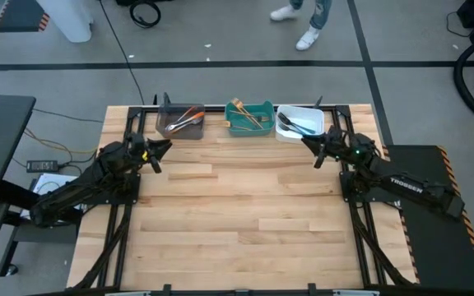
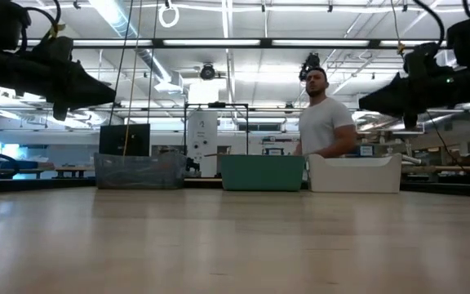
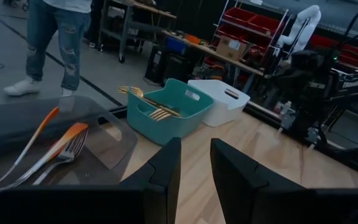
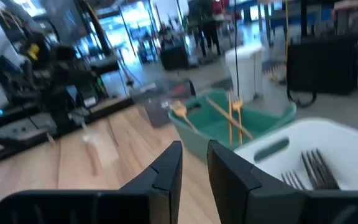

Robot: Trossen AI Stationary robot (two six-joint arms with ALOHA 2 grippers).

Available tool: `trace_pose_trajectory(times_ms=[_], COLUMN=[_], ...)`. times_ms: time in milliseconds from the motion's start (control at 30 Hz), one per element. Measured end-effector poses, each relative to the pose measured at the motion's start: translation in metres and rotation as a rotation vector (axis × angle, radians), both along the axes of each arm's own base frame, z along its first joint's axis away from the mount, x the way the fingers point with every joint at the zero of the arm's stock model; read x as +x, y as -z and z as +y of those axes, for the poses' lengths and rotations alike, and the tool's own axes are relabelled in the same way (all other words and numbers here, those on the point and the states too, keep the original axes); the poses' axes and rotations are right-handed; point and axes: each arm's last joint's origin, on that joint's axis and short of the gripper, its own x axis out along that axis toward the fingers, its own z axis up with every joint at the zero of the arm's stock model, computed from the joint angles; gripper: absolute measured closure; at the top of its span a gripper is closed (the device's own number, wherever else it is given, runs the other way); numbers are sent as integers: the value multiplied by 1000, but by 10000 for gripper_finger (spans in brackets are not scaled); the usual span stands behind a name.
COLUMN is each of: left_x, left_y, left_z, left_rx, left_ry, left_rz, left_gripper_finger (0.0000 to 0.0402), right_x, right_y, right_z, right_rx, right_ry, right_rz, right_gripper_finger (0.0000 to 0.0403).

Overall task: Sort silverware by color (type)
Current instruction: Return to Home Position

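Three bins sit in a row at the upper centre of the high view, and all the silverware I can find is in them: orange-handled forks in the black transparent bin, gold forks in the green bin, and dark forks in the white bin. Sorting looks finished to me, so the step in hand is parking the arms. The left gripper hangs just below the black bin and the right gripper is by the white one — both jaws show a narrow gap and hold nothing. Next I'd draw each arm back over the table, keeping clear of the bin rims.
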Motion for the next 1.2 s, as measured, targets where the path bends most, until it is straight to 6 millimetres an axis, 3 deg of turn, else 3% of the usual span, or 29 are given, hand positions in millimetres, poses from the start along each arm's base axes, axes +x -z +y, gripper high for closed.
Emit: trace_pose_trajectory(times_ms=[367,1200], left_x=[0,0], left_y=[0,0], left_z=[0,0], left_rx=[-1,-2], left_ry=[0,0], left_rz=[2,3], left_gripper_finger=[306,306], right_x=[-9,-19], right_y=[-14,-27], right_z=[7,11], right_rx=[-95,-190], right_ry=[0,26], right_rz=[-128,-246], right_gripper_finger=[320,320])
